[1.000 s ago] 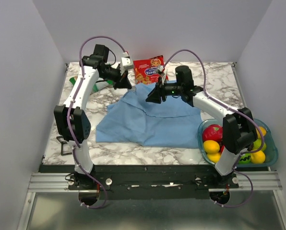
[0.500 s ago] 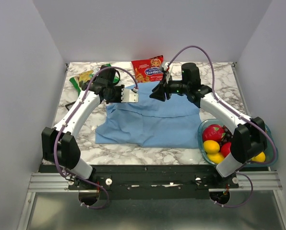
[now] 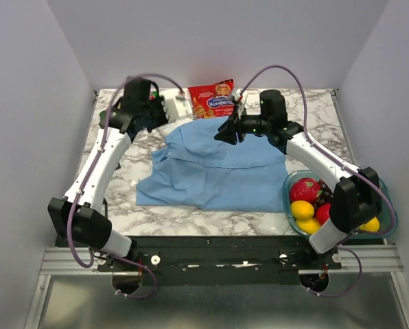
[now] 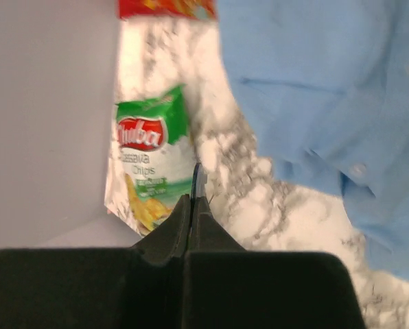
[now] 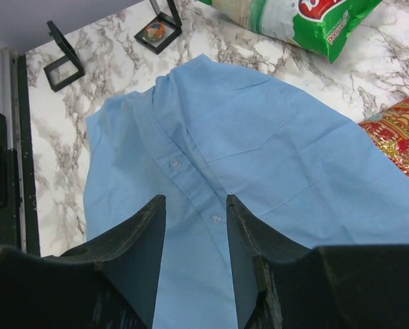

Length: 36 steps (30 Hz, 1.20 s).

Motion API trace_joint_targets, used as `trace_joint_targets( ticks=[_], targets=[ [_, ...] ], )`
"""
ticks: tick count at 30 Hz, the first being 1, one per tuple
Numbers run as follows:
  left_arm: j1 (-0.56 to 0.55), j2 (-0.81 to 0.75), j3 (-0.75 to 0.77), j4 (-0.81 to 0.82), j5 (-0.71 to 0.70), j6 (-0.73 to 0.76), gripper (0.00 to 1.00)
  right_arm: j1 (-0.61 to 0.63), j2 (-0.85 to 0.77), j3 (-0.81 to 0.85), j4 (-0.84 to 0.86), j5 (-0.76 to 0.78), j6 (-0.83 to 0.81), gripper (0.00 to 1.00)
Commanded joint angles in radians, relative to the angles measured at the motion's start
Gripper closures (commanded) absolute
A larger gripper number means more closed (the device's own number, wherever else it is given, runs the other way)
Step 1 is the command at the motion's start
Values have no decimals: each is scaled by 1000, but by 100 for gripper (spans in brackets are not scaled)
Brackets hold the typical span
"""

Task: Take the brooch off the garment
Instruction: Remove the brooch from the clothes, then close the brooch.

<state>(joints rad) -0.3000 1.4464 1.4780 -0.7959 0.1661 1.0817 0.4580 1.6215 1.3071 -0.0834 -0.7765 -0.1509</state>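
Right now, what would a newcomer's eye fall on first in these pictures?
The blue shirt spread over the middle of the marble table strikes first. The right gripper hangs open above its buttons. A bowl of red and yellow fruit sits at the near right.

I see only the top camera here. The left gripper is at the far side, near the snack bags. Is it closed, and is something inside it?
Observer: In the left wrist view the left gripper is shut. A thin dark sliver shows at its tips, too thin to identify.
Operator: Is the brooch visible on the shirt?
Observer: The right wrist view shows the shirt front with two buttons and a pocket, but no brooch in that part.
Operator: Does the right gripper hold anything?
Observer: No. The right gripper is open above the shirt, with nothing between its jaws.
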Motion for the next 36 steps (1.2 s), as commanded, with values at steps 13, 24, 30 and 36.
trace_joint_targets(
  ticks=[13, 24, 30, 36],
  targets=[
    [160, -20, -268, 1171, 990, -1822, 100, 1, 31, 167, 304, -239, 499, 46],
    [160, -32, -344, 1394, 951, -1960, 100, 10, 26, 173, 191, -99, 476, 39],
    [162, -18, -378, 1512, 960, -2025, 100, 31, 70, 234, 240, -202, 527, 39],
    [164, -11, -364, 1561, 920, -2068, 100, 50, 107, 270, 241, -202, 530, 42]
  ],
)
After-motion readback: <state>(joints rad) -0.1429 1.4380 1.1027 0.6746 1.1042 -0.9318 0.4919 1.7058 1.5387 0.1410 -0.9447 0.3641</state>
